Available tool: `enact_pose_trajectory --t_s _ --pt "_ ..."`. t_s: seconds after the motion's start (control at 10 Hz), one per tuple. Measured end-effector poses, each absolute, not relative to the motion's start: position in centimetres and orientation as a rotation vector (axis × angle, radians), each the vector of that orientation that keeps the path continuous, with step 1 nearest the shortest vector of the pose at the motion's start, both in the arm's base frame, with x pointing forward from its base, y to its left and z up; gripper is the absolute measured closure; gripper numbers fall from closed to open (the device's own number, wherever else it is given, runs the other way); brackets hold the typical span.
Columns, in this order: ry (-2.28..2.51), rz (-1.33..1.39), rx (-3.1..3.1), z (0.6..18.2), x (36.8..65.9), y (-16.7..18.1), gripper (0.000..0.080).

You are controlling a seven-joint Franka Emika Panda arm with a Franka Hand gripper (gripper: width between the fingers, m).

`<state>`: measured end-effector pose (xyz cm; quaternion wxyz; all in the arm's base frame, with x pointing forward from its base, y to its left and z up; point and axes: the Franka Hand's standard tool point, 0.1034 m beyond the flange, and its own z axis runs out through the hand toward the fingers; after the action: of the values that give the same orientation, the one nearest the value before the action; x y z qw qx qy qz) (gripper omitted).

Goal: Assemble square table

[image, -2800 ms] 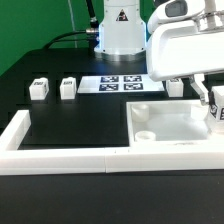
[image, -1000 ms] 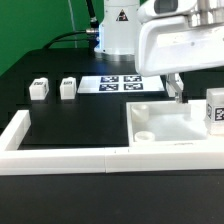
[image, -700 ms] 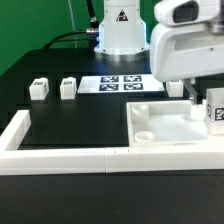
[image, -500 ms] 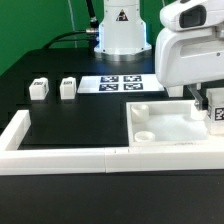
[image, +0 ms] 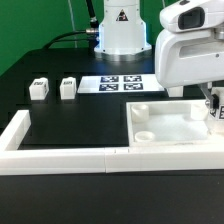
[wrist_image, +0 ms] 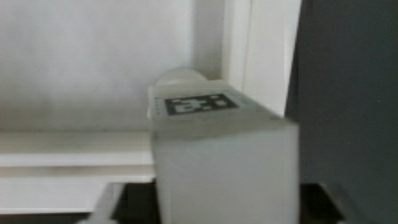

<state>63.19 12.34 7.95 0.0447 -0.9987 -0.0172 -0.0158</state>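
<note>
Black table (image: 70, 125) fills the exterior view, with a green backdrop (image: 30, 30) behind it. A low white fence (image: 60, 157) runs along the near edge and turns back at the exterior view's left. The white arm (image: 190, 55) hangs over the exterior view's right side. Beneath it lies the square table (image: 175, 128), flat inside the fence corner with its raised rim up and a round socket (image: 145, 133) showing. The marker board (image: 125, 84) lies farther back. Two small legs (image: 38, 90) stand apart from the slab, at the exterior view's left. A third leg (wrist_image: 222, 160) (its tag faces the wrist camera) stands upright at the slab's far right edge, directly below the gripper (image: 213, 102). Whether the jaws have clamped it, I cannot tell.
</note>
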Motion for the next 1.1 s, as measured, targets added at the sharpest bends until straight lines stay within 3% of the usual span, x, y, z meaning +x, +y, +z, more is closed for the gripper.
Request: enact_pose_trajectory --t_s 0.5,1.1 --pt "0.371 -0.029 -3.03 7.8 63.2 11.7 0.0505" --pt "1.592 0.041 -2.511 7.3 63.2 10.6 0.0506"
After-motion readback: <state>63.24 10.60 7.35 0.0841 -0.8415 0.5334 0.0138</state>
